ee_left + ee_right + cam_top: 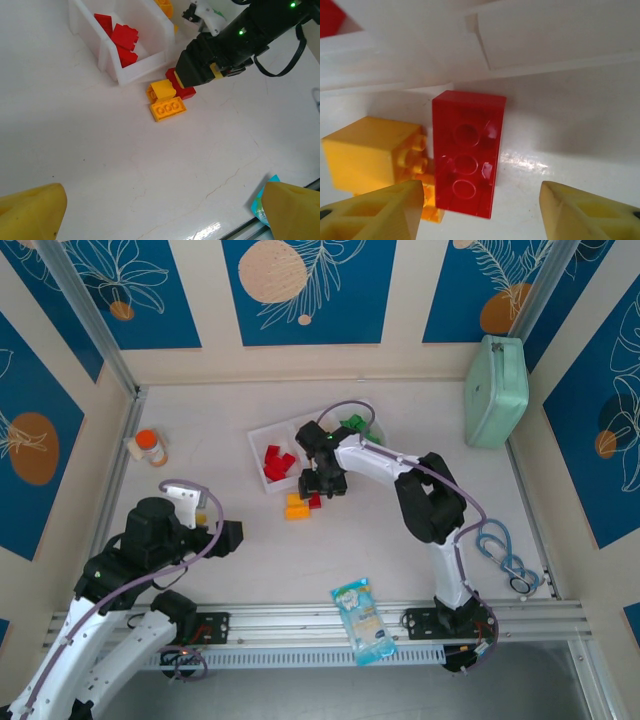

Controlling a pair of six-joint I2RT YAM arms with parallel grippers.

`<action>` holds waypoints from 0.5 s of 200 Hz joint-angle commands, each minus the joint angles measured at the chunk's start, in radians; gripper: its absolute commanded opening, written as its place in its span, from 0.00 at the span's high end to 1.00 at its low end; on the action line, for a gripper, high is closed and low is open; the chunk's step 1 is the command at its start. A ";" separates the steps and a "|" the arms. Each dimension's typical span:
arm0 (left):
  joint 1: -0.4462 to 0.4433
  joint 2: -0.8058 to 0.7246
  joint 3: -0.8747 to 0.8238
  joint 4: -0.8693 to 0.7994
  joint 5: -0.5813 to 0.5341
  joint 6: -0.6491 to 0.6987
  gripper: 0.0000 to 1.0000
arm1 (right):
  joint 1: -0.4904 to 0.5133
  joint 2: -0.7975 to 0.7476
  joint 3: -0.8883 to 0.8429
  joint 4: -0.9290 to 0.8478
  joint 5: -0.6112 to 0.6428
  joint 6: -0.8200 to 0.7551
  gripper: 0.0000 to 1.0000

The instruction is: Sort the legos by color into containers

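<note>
Top external view: on the white surface [300,570], the white three-compartment tray [256,443] is seen with red legos [277,462] in its left-end compartment and a green lego [352,423] at its right end, partly hidden by the right arm [380,460]. The right claw [325,483] is lowered just in front of the tray, fingers spread wide and nothing gripped; a loose red lego [467,155] lies flat on the surface between them, just beside yellow-orange legos [370,155]. The left claw [160,215] is held wide open and empty, well apart from the legos.
</note>
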 commanded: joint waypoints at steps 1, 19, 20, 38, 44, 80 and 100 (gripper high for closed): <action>0.011 0.003 -0.009 0.008 0.002 0.014 0.01 | 0.007 0.024 0.038 -0.061 0.045 -0.007 0.39; 0.011 0.010 -0.008 0.006 0.003 0.013 0.01 | 0.005 0.040 0.044 -0.072 0.059 -0.002 0.40; 0.011 0.011 -0.008 0.006 0.003 0.013 0.01 | 0.006 0.040 0.044 -0.072 0.060 -0.002 0.40; 0.011 0.018 -0.009 0.006 0.006 0.015 0.01 | 0.007 0.047 0.038 -0.059 0.057 0.002 0.41; 0.011 0.020 -0.009 0.006 0.007 0.015 0.01 | 0.007 0.049 0.038 -0.056 0.057 0.002 0.42; 0.011 0.025 -0.007 0.004 0.005 0.014 0.01 | -0.003 0.064 0.036 -0.078 0.086 0.019 0.44; 0.011 0.021 -0.007 0.003 0.000 0.013 0.01 | -0.020 0.047 0.010 -0.086 0.102 0.031 0.48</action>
